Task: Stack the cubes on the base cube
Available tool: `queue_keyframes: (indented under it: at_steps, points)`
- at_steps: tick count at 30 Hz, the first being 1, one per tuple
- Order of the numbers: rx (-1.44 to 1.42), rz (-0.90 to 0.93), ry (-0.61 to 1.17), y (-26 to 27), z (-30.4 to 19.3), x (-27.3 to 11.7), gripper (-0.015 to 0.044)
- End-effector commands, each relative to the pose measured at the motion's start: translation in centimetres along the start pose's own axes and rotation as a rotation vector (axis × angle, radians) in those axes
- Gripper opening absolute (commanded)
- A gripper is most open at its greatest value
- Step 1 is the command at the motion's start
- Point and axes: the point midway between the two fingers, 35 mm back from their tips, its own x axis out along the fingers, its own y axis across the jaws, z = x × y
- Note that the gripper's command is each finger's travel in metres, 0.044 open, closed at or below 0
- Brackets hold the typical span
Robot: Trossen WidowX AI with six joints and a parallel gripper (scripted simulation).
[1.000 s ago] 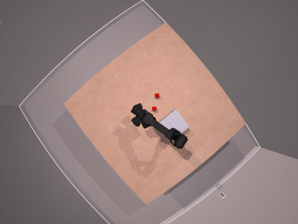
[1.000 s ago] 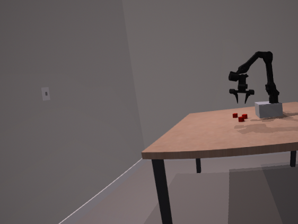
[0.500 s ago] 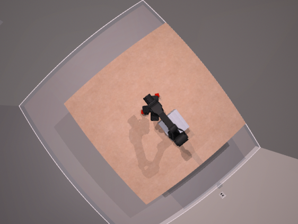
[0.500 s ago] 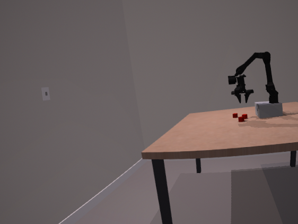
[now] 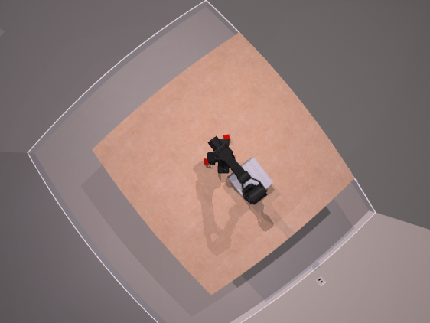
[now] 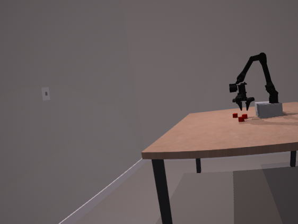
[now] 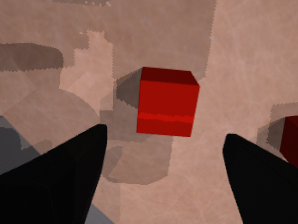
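Three like red cubes stand apart on the table; I cannot tell which is the base. In the exterior view, one cube (image 6: 244, 116) is below my gripper (image 6: 244, 109) (image 7: 166, 137), a second cube (image 6: 240, 119) is nearer the camera, and a third cube (image 6: 235, 115) is to the left. My gripper is open and empty, pointing down above the table. In the wrist view a cube (image 7: 167, 107) shows between and beyond the fingertips, and part of another cube (image 7: 291, 142) shows at the right edge. The top view shows two cubes (image 5: 226, 137) (image 5: 206, 161); the arm hides the third.
The arm stands on a grey block (image 5: 261, 171) (image 6: 270, 110) beside the cubes. The wooden table (image 5: 161, 134) (image 6: 196, 138) has its edges well away from the cubes. The arm's shadows fall across the table and around the cube in the wrist view.
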Motion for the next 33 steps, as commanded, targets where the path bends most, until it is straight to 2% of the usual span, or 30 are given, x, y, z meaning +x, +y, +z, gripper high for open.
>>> queue_keyframes:
  at_steps: [1, 28, 33]
  points:
    - [0.005, -0.009, 0.001, -0.1, 0.0, 1.0, 0.0265]
    - [0.005, -0.009, 0.001, -0.1, -0.1, 4.8, 0.0265]
    - [0.005, -0.009, 0.001, -0.1, -0.1, 4.8, 0.0134]
